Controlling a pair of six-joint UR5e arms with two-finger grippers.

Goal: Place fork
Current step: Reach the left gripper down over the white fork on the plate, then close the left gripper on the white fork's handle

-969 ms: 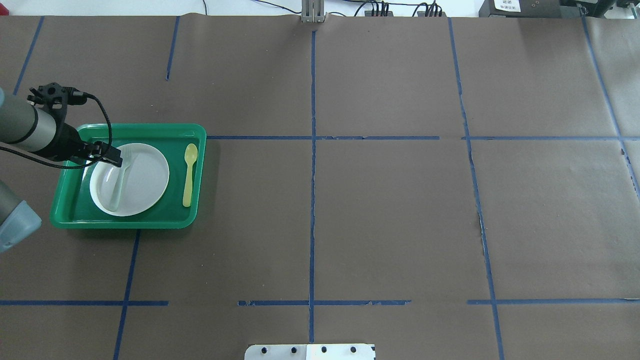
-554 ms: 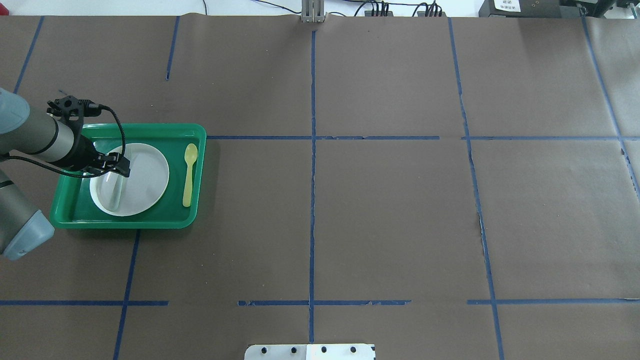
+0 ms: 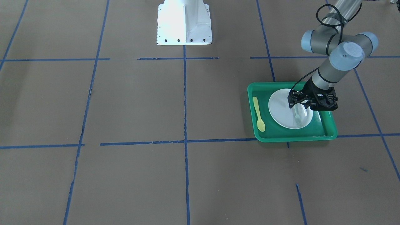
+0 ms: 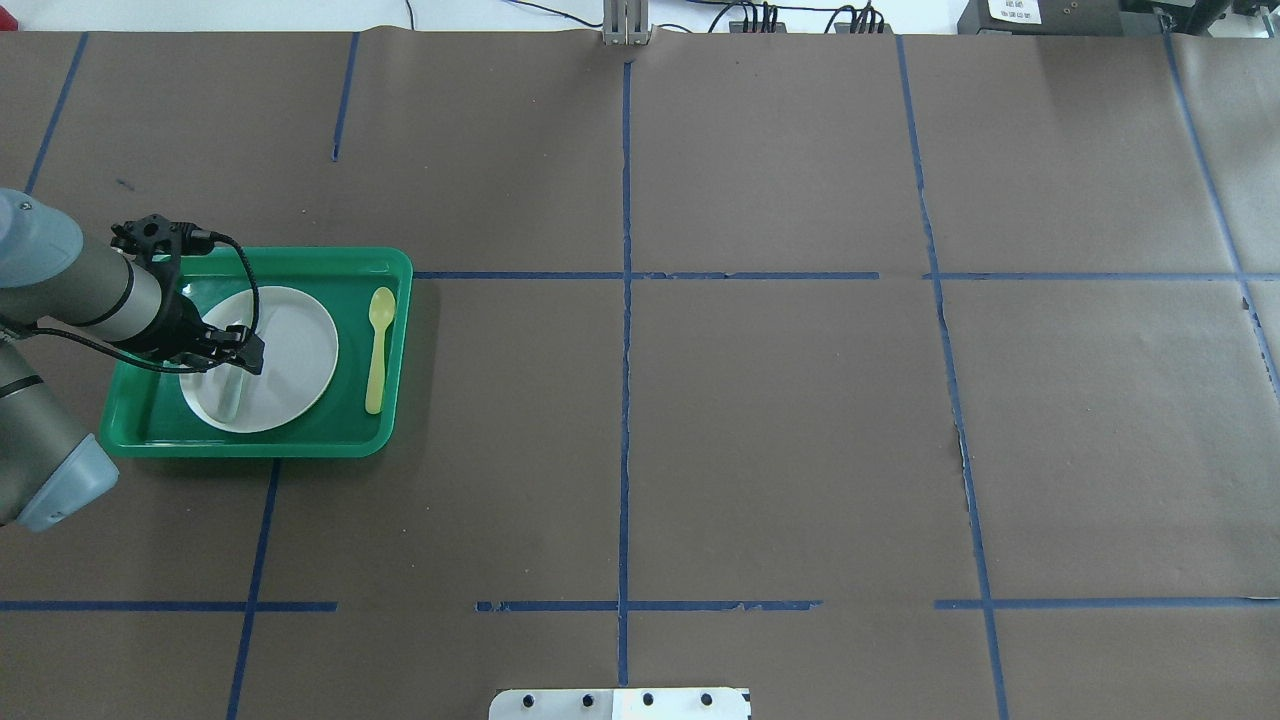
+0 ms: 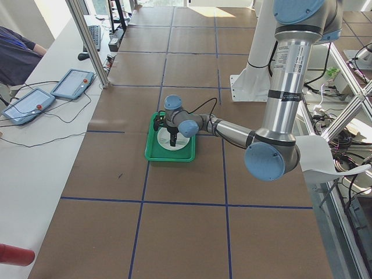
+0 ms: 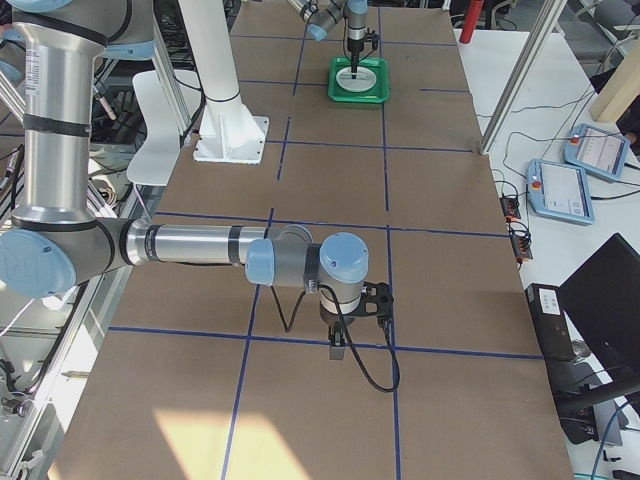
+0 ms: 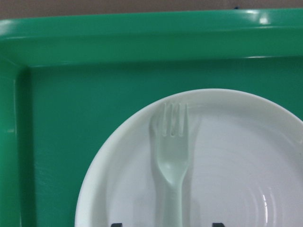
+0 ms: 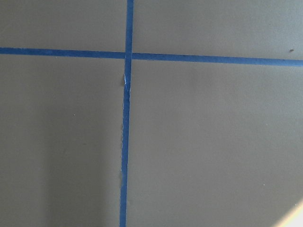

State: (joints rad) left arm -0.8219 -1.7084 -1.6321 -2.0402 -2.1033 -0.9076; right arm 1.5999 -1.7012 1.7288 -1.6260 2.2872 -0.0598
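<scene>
The pale translucent fork (image 7: pixel 173 156) lies flat on the white plate (image 4: pixel 295 345) inside the green tray (image 4: pixel 300 262), tines toward the tray's far wall. My left gripper (image 4: pixel 240 358) hangs over the plate's left part, above the fork's handle (image 4: pixel 232 398). It is open: in the left wrist view its two dark fingertips (image 7: pixel 116 224) stand on either side of the handle, apart from it. In the front view the left gripper (image 3: pixel 297 105) hides the end of the fork's handle. My right gripper (image 6: pixel 340 350) shows only in the right side view, over bare paper, and I cannot tell its state.
A yellow plastic spoon (image 4: pixel 377 350) lies in the tray to the plate's right, but to its left in the front view (image 3: pixel 258 114). Brown paper with blue tape lines covers the table (image 4: pixel 780 420). The robot's white base (image 3: pixel 184 22) stands at the table's near edge.
My left gripper has moved from the plate's far left rim toward the robot, along the fork, to above its handle. The fork, plate and spoon have not moved.
</scene>
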